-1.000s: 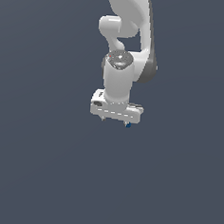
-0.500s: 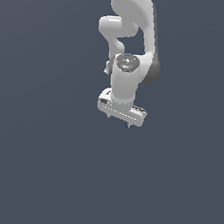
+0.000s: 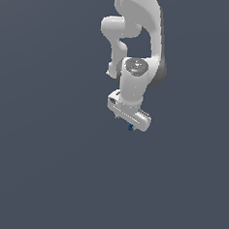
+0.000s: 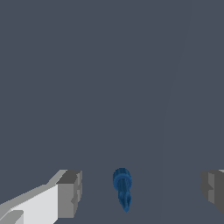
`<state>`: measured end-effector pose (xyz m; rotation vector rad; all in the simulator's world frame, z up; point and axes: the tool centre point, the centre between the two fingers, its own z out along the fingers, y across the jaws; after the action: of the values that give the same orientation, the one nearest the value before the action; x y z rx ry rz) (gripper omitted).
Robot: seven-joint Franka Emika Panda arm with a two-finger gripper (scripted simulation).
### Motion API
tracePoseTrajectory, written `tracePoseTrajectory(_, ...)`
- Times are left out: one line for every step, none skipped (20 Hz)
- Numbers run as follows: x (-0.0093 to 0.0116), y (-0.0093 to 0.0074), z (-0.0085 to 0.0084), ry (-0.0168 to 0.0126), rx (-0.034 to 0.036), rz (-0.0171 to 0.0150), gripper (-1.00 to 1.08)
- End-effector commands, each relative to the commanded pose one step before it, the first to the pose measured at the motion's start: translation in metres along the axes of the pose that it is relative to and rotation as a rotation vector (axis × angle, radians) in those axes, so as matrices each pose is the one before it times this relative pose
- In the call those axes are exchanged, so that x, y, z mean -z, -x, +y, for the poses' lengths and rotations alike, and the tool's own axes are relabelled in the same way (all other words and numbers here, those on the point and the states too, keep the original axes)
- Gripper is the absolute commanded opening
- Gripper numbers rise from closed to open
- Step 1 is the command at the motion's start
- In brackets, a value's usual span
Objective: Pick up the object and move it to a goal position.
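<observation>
In the exterior view, the white arm (image 3: 136, 45) reaches down from the top edge over a plain dark grey ground. Its pincer (image 3: 131, 123) points downward, tilted so its bar slopes lower toward the exterior view's right. The object (image 3: 130, 128), a tiny dark-blue blob, sits right under the pincer's underside.

In the wrist view, the pincer (image 4: 142, 190) is spread wide: 1 grey finger pad (image 4: 70, 192) stands on one side and the other at the far edge, with the object (image 4: 123, 187) between them. The object touches neither pad and shows a rounded top narrowing to a thin stem.
</observation>
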<state>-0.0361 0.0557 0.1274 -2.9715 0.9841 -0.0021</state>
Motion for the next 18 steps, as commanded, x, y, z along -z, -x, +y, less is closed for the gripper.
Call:
tracePoseTrajectory(-0.00371, 0.00653, -0.00109, 0.00086, -0.05957, -0.00008, 1.0)
tracePoseTrajectory(-0.00145, 0.0026, -0.00024, 0.00038, -0.0232, -0.00003, 1.0)
tracePoseTrajectory(-0.00144, 0.0026, -0.00016, 0.00039, -0.02321, -0.00001, 1.0)
tracePoseTrajectory(-0.00144, 0.0026, -0.00007, 0.00039, -0.02322, 0.00002, 1.0)
tracePoseTrajectory(-0.00143, 0.00259, 0.00001, 0.0004, -0.02323, 0.00004, 1.0)
tracePoseTrajectory(-0.00142, 0.00258, 0.00009, 0.0004, -0.02324, 0.00007, 1.0)
tracePoseTrajectory(-0.00141, 0.00257, 0.00018, 0.0004, -0.02325, 0.00009, 1.0)
tracePoseTrajectory(-0.0014, 0.00256, 0.00026, 0.0004, -0.02326, 0.00011, 1.0)
tracePoseTrajectory(-0.00139, 0.00255, 0.00034, 0.0004, -0.02327, 0.00014, 1.0)
tracePoseTrajectory(-0.00138, 0.00253, 0.00042, 0.0004, -0.02328, 0.00016, 1.0)
tracePoseTrajectory(-0.00137, 0.0025, 0.00051, 0.0004, -0.0233, 0.00019, 1.0)
tracePoseTrajectory(-0.00136, 0.00249, 0.00058, 0.0004, -0.02329, 0.00021, 1.0)
tracePoseTrajectory(-0.00135, 0.00246, 0.00066, 0.00039, -0.02331, 0.00024, 1.0)
tracePoseTrajectory(-0.00134, 0.00243, 0.00074, 0.00039, -0.02331, 0.00026, 1.0)
tracePoseTrajectory(-0.00131, 0.00237, 0.00081, 0.00038, -0.02307, 0.00029, 1.0)
tracePoseTrajectory(-0.00125, 0.00224, 0.00084, 0.00035, -0.02206, 0.0003, 1.0)
tracePoseTrajectory(-0.00117, 0.00209, 0.00086, 0.00033, -0.02087, 0.0003, 1.0)
tracePoseTrajectory(-0.0011, 0.00194, 0.00086, 0.0003, -0.01968, 0.0003, 1.0)
